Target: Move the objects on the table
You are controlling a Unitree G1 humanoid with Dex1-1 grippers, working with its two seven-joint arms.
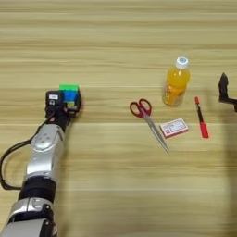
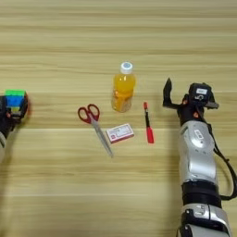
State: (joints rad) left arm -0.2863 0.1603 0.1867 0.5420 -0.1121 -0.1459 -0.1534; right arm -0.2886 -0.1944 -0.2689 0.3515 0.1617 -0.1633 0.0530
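Note:
My left gripper (image 1: 68, 102) is at the left of the table (image 1: 115, 37), shut on the multicoloured puzzle cube (image 1: 69, 92), whose green and blue faces show between the black fingers. In the middle stand the orange juice bottle (image 1: 177, 85) with its white cap, the red-handled scissors (image 1: 147, 119), the small red-and-white box (image 1: 174, 128) and the slim red pen (image 1: 201, 118). My right gripper (image 2: 185, 96) hovers just right of the pen, open and holding nothing, one black finger (image 2: 166, 94) pointing up.
Both silver forearms reach in from the near edge, the left one (image 1: 42, 162) with a black cable looping beside it, the right one (image 2: 198, 157) likewise. Bare wood stretches across the far quarter of the table.

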